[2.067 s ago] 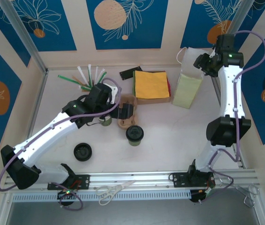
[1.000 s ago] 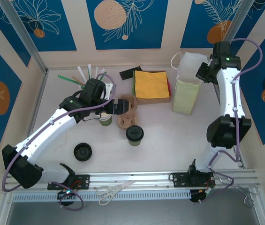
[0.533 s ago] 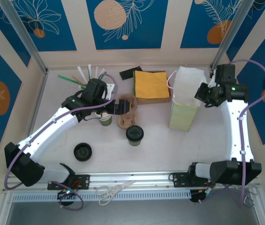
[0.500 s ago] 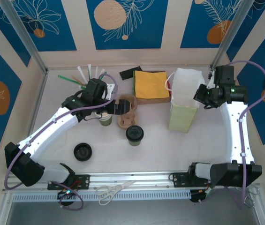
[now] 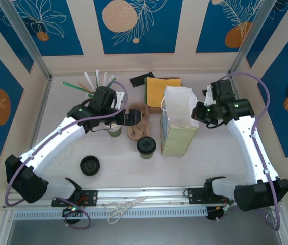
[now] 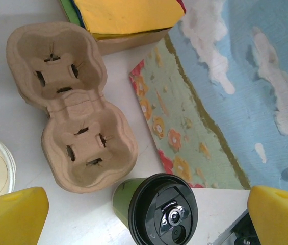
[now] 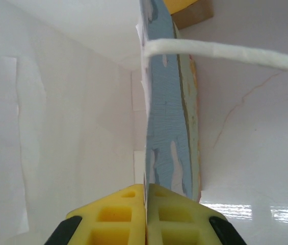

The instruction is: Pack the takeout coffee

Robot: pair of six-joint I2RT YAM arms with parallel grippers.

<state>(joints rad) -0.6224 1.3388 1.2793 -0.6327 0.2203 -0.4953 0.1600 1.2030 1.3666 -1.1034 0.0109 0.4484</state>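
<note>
White table (image 5: 205,163), blue-patterned walls (image 5: 133,25) behind. Right pincer (image 7: 146,204) clamped shut on paper bag (image 5: 177,132) wall. Left pincer (image 5: 128,116) wide open, empty, above cup carrier (image 6: 70,102); takeout coffee (image 6: 161,212) upright just beside, untouched.

Blue leaf-patterned wall panels (image 5: 133,25) enclose a white table (image 5: 194,168).

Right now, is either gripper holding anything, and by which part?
Right gripper is shut on the tall pale-green paper bag, pinching the top edge of one side wall. Left gripper is open and holds nothing.
</note>
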